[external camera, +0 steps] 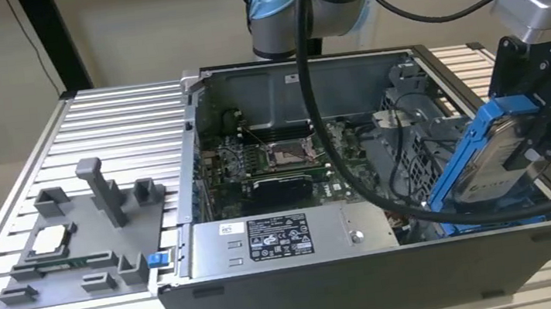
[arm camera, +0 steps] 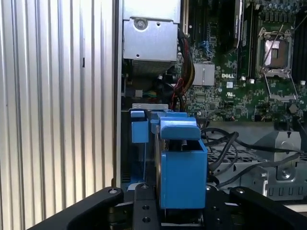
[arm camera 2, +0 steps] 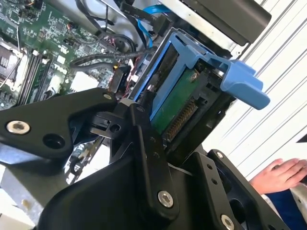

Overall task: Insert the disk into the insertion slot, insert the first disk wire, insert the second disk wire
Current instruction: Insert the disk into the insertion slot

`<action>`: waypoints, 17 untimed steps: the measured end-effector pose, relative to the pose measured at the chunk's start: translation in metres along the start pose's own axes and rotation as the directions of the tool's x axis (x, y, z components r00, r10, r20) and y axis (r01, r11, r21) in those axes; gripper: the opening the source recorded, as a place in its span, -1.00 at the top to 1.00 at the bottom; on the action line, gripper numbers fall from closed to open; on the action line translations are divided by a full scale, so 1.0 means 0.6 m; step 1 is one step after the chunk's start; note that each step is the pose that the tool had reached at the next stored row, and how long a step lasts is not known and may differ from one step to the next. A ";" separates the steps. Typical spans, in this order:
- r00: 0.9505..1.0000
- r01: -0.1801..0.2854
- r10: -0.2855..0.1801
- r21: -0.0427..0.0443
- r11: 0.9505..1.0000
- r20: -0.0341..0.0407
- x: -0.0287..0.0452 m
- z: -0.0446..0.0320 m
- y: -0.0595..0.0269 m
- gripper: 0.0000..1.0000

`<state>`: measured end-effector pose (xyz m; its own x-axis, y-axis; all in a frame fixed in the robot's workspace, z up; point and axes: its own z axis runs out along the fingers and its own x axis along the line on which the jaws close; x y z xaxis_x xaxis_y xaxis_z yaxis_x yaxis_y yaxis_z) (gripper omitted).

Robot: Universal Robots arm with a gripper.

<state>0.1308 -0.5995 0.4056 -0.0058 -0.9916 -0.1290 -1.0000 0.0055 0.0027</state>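
My gripper (external camera: 520, 148) is shut on the disk (external camera: 489, 157), a silver-white drive in a bright blue frame. It holds the disk tilted on edge above the exterior view's right end of the open computer case. In the second wrist view the black fingers (arm camera 2: 139, 139) clamp the disk (arm camera 2: 180, 103), whose green board and connector face the camera. In the first wrist view the disk's blue frame (arm camera: 182, 167) hangs over the insertion slot (arm camera: 139, 132) with its blue tabs. The slot's perforated grey cage (external camera: 413, 156) lies just beside the disk. Black cables (arm camera: 225, 143) run near the bay; which are the disk wires I cannot tell.
A silver power supply box (external camera: 285, 237) with a white sticker fills the case's near side, with the motherboard (external camera: 276, 162) behind it. A grey fixture (external camera: 77, 239) stands on the ribbed table at the exterior view's left. A person's hand (arm camera 2: 283, 172) rests on the table outside the case.
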 end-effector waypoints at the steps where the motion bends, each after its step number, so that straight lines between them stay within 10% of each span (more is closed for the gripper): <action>1: 1.000 0.000 0.000 0.000 1.000 0.001 0.000 0.002 0.000 1.00; 17: 1.000 0.000 0.000 0.000 1.000 0.008 0.006 0.046 0.000 1.00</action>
<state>0.1308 -0.5995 0.3778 -0.0059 -0.9906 -0.1367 -1.0000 0.0056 0.0028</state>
